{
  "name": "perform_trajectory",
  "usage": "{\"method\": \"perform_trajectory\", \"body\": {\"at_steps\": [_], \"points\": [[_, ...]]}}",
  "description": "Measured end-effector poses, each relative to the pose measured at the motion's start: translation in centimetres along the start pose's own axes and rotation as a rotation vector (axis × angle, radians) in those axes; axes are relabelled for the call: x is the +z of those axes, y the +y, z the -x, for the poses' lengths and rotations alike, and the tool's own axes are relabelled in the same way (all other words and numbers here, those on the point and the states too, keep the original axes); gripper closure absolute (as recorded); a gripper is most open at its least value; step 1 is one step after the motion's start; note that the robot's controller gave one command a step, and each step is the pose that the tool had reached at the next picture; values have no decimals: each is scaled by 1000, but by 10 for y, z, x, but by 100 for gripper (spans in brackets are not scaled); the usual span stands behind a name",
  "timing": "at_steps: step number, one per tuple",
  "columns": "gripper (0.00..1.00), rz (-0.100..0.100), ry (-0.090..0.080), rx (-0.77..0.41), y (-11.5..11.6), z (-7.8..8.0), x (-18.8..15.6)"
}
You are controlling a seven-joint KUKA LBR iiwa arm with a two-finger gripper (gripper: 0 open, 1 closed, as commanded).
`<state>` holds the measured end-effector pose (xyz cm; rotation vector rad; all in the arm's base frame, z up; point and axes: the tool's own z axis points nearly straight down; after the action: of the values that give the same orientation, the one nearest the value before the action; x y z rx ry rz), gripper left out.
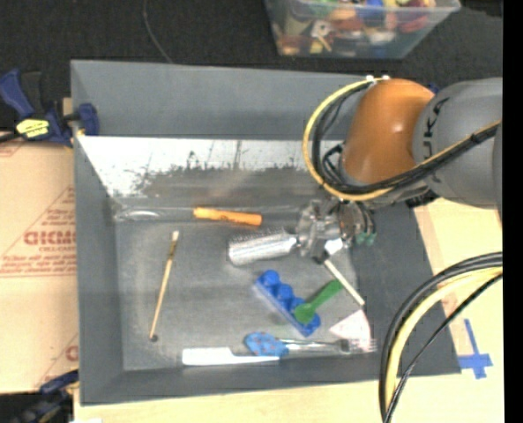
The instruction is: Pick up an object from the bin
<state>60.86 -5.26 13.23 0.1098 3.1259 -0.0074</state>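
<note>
Grey bin [98,263] walls framed scattered items, and the gripper [318,233] hung at the right end of the ridged silver cylinder [259,249]. Whether it had clasped anything could not be told. Nothing was lifted yet.

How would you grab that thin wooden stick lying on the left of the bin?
I'd say mid-shaft of the wooden stick, from straight above, closing across its thin width: it lies flat and alone, with bare floor on both sides.
</note>
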Motion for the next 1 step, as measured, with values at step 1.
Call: {"method": "perform_trajectory", "body": {"at_steps": [1], "points": [[100,0,-8,-1,0,2,-24]]}}
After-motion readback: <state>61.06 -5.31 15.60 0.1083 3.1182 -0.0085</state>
